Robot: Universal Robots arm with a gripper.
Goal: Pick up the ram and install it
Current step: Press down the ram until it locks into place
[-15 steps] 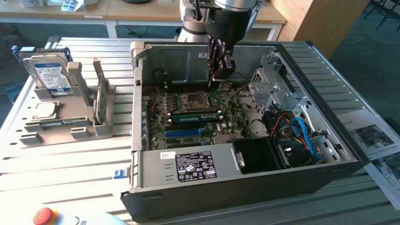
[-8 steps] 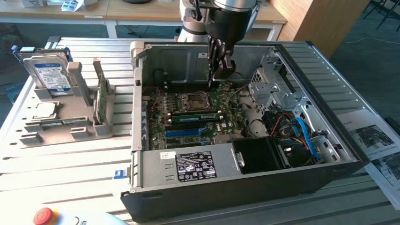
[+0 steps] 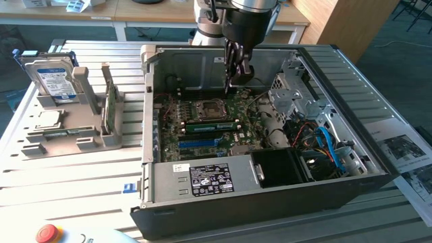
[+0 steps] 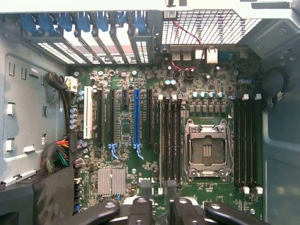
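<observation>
Claw (image 3: 238,81) inside open PC case (image 3: 270,202), over motherboard (image 4: 126,126). Fingers (image 4: 144,185) apart, nothing between them that I can see. Ram (image 3: 212,126) stands on edge in slot beside CPU socket (image 3: 206,109), below claw. Hard drive (image 3: 57,81) and expansion card (image 3: 108,109) in grey rack (image 3: 68,144) on desk (image 3: 81,174), exterior view's left.
</observation>
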